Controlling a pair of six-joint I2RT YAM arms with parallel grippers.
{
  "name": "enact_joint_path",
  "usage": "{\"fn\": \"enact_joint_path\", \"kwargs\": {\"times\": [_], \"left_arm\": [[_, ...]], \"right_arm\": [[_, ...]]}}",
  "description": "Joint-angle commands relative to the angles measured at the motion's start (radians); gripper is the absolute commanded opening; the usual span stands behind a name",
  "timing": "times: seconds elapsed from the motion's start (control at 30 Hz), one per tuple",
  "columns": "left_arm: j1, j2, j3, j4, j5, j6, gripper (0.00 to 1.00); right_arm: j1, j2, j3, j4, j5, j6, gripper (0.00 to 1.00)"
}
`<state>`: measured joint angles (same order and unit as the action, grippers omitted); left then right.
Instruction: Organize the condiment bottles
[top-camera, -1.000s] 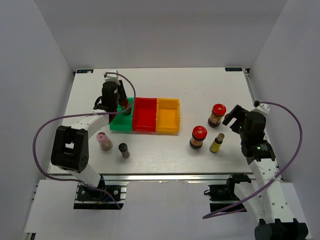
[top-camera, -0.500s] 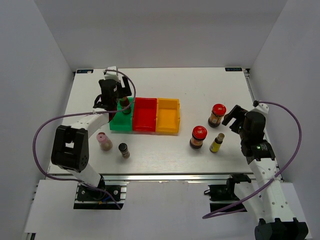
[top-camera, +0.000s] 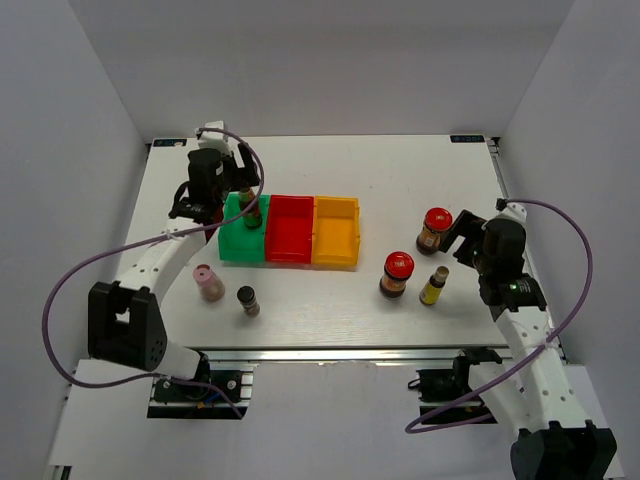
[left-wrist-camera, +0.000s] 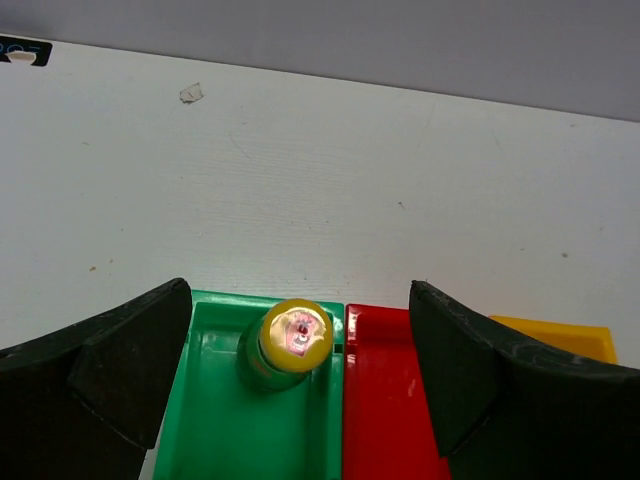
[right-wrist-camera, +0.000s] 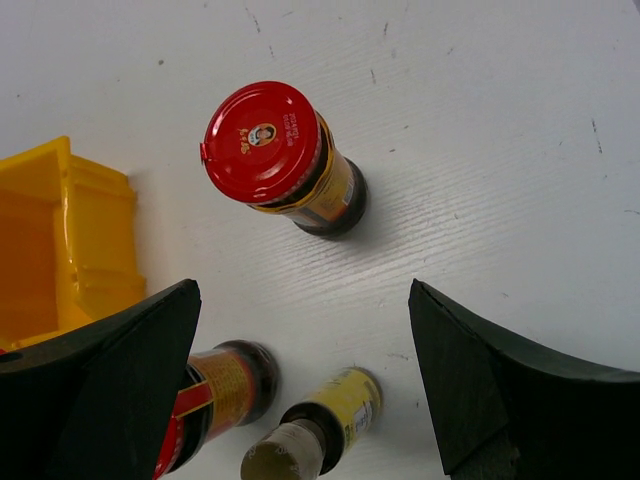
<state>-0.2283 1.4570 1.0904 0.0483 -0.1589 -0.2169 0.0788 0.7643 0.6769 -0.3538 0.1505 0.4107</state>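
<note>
Left gripper (left-wrist-camera: 300, 295), jaws wide, hangs over the yellow-capped bottle (left-wrist-camera: 293, 340) standing in the green bin (left-wrist-camera: 210, 430). Right gripper (right-wrist-camera: 303, 290), also open, hovers near the far red-lidded jar (right-wrist-camera: 265, 140).

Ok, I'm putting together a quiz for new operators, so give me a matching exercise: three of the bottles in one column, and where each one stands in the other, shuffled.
Things:
1. tall yellow-capped bottle
2. pink shaker
3. small yellow bottle

Places:
A. on the table, just right of a red-lidded jar
B. upright inside the green bin
C. on the table, left of the small dark shaker

Pairs: 1-B, 2-C, 3-A.
</note>
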Motion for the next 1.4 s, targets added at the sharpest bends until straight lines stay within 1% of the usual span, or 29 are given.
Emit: {"fn": "enact_joint_path", "kwargs": {"times": [0.0, 0.13, 0.27, 0.43, 0.47, 0.6, 0.7, 0.8, 0.83, 1.0, 1.1, 1.13, 1.2, 1.37], "left_arm": [[0.001, -0.099, 0.048, -0.146, 0.015, -0.079, 0.98], [0.003, -0.179, 0.026, -0.269, -0.022, -0.163, 0.98], [0.003, -0.277, -0.027, -0.318, -0.094, -0.231, 0.98], [0.001, -0.354, -0.070, -0.363, -0.165, -0.246, 0.98], [0.001, -0.359, -0.072, -0.367, -0.188, -0.245, 0.98], [0.003, -0.371, -0.080, -0.378, -0.205, -0.237, 0.98], [0.001, -0.379, -0.095, -0.372, -0.212, -0.228, 0.98], [0.001, -0.383, -0.109, -0.361, -0.223, -0.210, 0.98], [0.003, -0.383, -0.109, -0.363, -0.228, -0.205, 0.98], [0.001, -0.400, -0.130, -0.367, -0.274, -0.179, 0.98], [0.001, -0.411, -0.142, -0.360, -0.281, -0.168, 0.98], [0.003, -0.414, -0.145, -0.357, -0.283, -0.165, 0.98], [0.003, -0.420, -0.153, -0.350, -0.284, -0.161, 0.98], [0.003, -0.425, -0.167, -0.346, -0.300, -0.154, 0.98]], "right_arm": [[-0.002, 0.009, 0.021, 0.082, -0.014, -0.027, 0.89], [0.019, 0.113, 0.062, 0.085, -0.046, -0.068, 0.89], [0.052, 0.211, 0.104, 0.107, -0.042, -0.093, 0.89], [0.091, 0.337, 0.154, 0.119, 0.023, -0.124, 0.89], [0.096, 0.352, 0.171, 0.119, 0.064, -0.119, 0.89], [0.114, 0.432, 0.208, 0.113, 0.155, -0.116, 0.89], [0.116, 0.469, 0.222, 0.113, 0.182, -0.107, 0.89], [0.118, 0.492, 0.217, 0.154, 0.190, -0.113, 0.89], [0.119, 0.503, 0.220, 0.164, 0.193, -0.116, 0.87], [0.128, 0.555, 0.250, 0.142, 0.234, -0.116, 0.86], [0.134, 0.556, 0.240, 0.168, 0.241, -0.116, 0.80], [0.136, 0.556, 0.240, 0.176, 0.242, -0.118, 0.77], [0.138, 0.561, 0.243, 0.190, 0.245, -0.128, 0.72], [0.139, 0.601, 0.268, 0.196, 0.276, -0.161, 0.74]]}}
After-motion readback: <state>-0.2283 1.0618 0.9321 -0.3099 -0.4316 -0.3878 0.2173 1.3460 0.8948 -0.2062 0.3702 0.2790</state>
